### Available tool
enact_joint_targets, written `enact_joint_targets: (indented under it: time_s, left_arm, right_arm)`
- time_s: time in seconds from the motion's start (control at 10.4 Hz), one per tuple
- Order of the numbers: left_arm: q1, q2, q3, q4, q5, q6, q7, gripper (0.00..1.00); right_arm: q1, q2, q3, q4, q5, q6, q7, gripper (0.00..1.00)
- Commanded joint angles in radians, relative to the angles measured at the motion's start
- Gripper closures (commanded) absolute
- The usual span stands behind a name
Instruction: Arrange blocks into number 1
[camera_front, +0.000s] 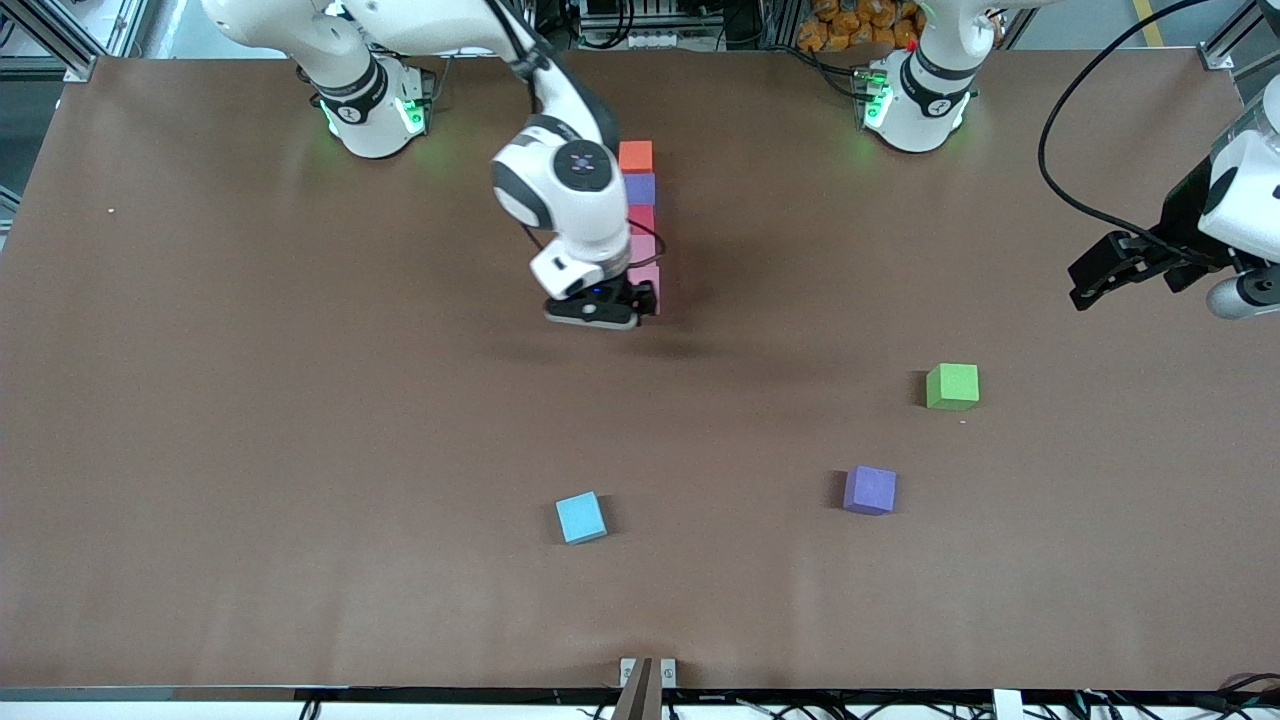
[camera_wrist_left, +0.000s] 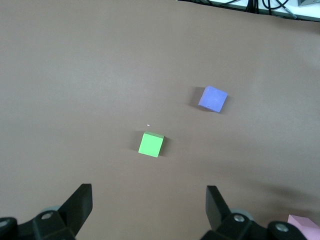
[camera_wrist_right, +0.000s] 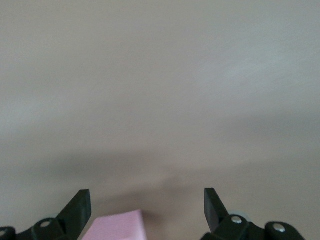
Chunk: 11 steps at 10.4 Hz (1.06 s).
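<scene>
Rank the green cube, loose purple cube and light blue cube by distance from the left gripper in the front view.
1. green cube, toward the left arm's end, closest to the left gripper.
2. purple cube, nearer the camera.
3. light blue cube, mid-table.

Table: brown matte surface, carrying all the entries below.
Green cube: flat on the table toward the left arm's end, well clear of every edge.
White speck: tiny, lying just beside the green cube on its side nearer the front camera.
Loose purple cube: near the green cube but apart from it, closer to the table's front edge, turned slightly askew.
Light blue cube: near the middle of the front edge, well apart from the loose purple cube, turned slightly askew.
</scene>
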Motion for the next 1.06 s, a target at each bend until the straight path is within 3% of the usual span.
enact_joint_targets:
  time_s: [0.0, 0.19, 0.48, 0.77, 0.96]
  left_arm:
    - [-0.004, -0.031, 0.007, -0.021, 0.007, -0.014, 0.024, 0.00]
    - [-0.007, -0.031, 0.007, -0.021, 0.007, -0.011, 0.023, 0.00]
    - [-0.007, -0.034, 0.005, -0.017, -0.004, -0.017, 0.023, 0.00]
    - [0.003, -0.031, 0.005, -0.016, -0.007, -0.019, 0.023, 0.00]
    - [-0.003, -0.029, 0.004, -0.016, -0.037, -0.025, 0.030, 0.00]
  right_arm:
    - [-0.166, -0.212, 0.051, -0.151, 0.004, -0.052, -0.112, 0.00]
    - [-0.266, -0.289, 0.051, -0.081, 0.004, -0.266, -0.268, 0.00]
    - [-0.437, -0.316, 0.051, 0.092, 0.015, -0.531, -0.453, 0.00]
    - [-0.581, -0.315, 0.030, 0.258, 0.093, -0.740, -0.598, 0.00]
    - [-0.658, -0.312, 0.013, 0.328, 0.096, -0.805, -0.701, 0.00]
